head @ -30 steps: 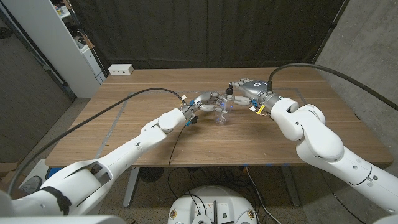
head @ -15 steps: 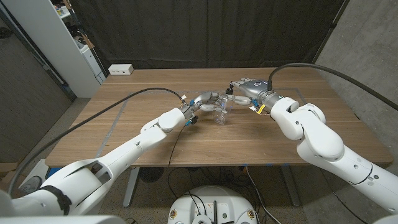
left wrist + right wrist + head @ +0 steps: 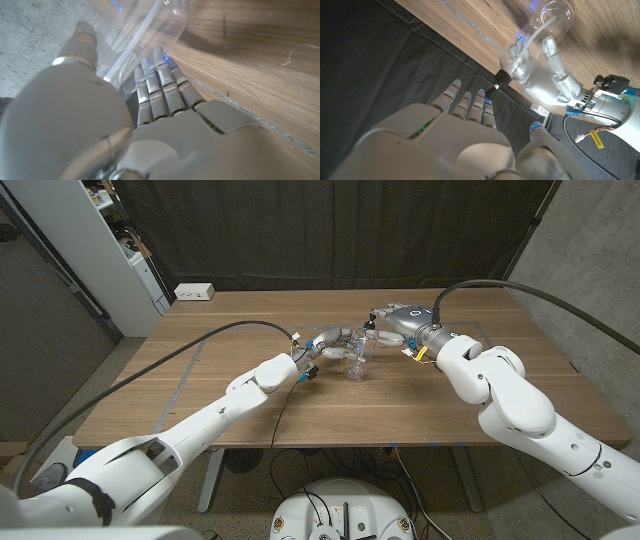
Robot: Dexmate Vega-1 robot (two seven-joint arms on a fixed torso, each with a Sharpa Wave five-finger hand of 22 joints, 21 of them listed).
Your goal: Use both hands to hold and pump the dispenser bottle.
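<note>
1. The left hand [image 3: 330,343] is holding the one clear dispenser bottle [image 3: 357,361], which is standing at the middle of the wooden table [image 3: 200,395].
2. The right hand [image 3: 392,320] is hovering over the pump head [image 3: 498,82], fingers apart, holding nothing.
3. I am thinking an off-centre push could be tipping the light bottle or slipping it from the grip

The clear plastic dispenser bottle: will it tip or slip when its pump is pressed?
The clear plastic dispenser bottle looks empty, so probably light and tippy. The left hand grips it, which should steady it. Its smooth wall may slip.
</note>
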